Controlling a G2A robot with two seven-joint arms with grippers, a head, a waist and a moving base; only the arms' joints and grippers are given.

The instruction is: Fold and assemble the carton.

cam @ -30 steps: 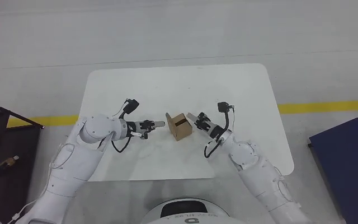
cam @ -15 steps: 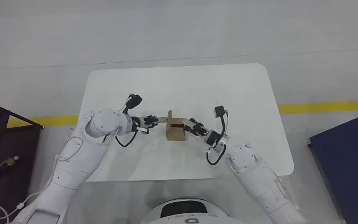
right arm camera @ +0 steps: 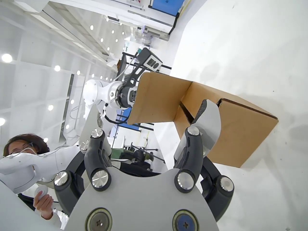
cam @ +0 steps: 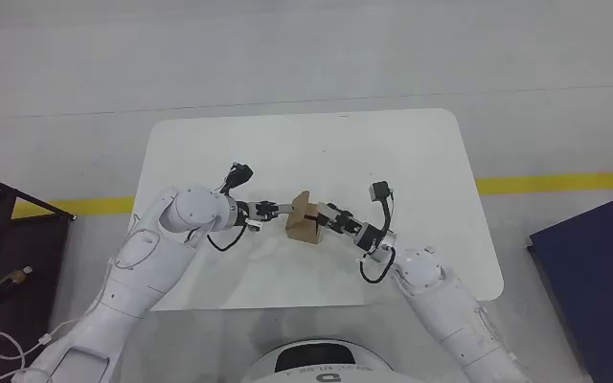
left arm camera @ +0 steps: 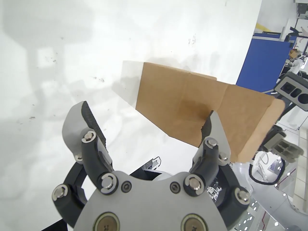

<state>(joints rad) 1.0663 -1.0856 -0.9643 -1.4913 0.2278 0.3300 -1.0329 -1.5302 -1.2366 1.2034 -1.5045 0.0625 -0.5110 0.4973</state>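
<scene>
**Carton between two grippers.** The brown carton (cam: 306, 225) sits on the white table (cam: 402, 163), near its middle, with one flap (right arm camera: 156, 97) raised. The left gripper (cam: 274, 210) is at the carton's left side with its jaws open. One fingertip (left arm camera: 208, 122) touches the carton's wall and the other is clear of it. The right gripper (cam: 327, 216) is at the carton's right side, also with open jaws, and one finger (right arm camera: 208, 114) is at the carton's open edge beside the flap.
</scene>
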